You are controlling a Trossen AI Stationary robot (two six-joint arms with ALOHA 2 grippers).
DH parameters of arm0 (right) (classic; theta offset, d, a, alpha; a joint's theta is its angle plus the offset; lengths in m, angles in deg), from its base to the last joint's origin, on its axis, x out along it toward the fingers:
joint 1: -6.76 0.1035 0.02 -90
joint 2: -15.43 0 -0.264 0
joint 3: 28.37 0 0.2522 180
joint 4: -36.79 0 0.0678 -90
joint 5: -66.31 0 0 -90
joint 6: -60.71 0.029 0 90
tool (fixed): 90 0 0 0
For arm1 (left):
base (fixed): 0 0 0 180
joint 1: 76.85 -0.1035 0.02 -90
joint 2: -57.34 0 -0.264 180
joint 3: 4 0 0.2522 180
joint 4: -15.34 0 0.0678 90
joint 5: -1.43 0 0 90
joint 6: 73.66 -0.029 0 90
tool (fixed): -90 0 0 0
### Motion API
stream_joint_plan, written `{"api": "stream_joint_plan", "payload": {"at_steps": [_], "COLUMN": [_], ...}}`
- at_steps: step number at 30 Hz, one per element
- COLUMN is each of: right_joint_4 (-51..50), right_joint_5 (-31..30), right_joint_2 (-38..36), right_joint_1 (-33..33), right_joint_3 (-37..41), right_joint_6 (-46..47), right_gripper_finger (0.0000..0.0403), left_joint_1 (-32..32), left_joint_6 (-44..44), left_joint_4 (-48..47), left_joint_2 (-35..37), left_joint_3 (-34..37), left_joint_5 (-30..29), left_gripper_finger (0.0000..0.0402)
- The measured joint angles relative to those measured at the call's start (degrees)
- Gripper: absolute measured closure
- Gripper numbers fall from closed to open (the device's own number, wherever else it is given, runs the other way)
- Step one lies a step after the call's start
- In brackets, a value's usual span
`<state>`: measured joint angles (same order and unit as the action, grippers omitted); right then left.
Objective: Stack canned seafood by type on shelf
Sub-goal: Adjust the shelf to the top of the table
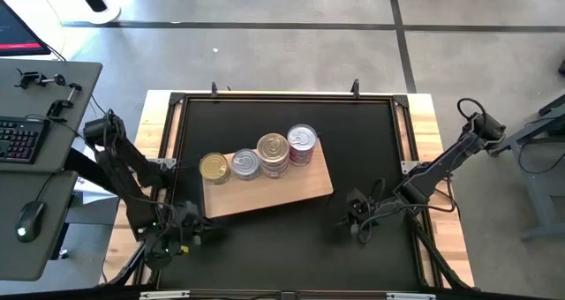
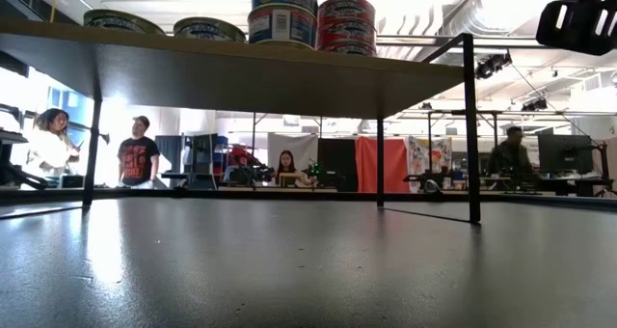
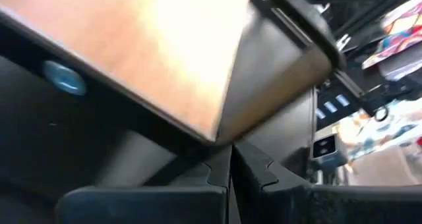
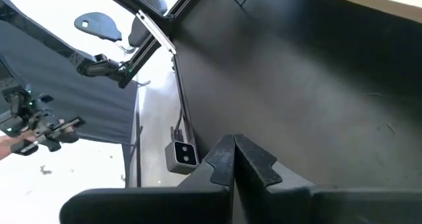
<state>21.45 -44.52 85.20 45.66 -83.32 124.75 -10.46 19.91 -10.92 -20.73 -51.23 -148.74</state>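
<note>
Four stacks of canned seafood (image 1: 259, 159) stood in a row along the wooden shelf (image 1: 282, 192) at mid-worktop, between the two empty, closed grippers: left gripper (image 1: 196, 230) nearer, off its front-left corner; right gripper (image 1: 357, 228) resting farther right.

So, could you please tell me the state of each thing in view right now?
Shelf: on the black table, four tin stacks in a row on top.
Gold-topped tin: low stack, row's left end.
Red-labelled stack: upright, right end.
Left tool: shut, empty.
Right tool: shut, empty.
</note>
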Motion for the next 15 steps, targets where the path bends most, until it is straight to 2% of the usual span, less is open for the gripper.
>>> {"api": "stream_joint_plan", "payload": {"at_steps": [9, 15], "right_joint_4": [-3.4, -4.1], "right_joint_5": [-1.3, -4.4], "right_joint_2": [0.0, 0.0], "right_joint_1": [0.0, 0.0], "right_joint_3": [0.0, 0.0], "right_joint_6": [-0.5, -1.1], "right_gripper_finger": [0.0403, 0.0403], "left_joint_1": [-0.2, -2.9], "left_joint_6": [5.2, 5.4], "left_joint_4": [-18.4, -25.6], "left_joint_2": [7.6, 11.0], "left_joint_3": [0.0, 0.0], "left_joint_5": [0.6, 1.1], "left_gripper_finger": [0.0402, 0.0401]}}
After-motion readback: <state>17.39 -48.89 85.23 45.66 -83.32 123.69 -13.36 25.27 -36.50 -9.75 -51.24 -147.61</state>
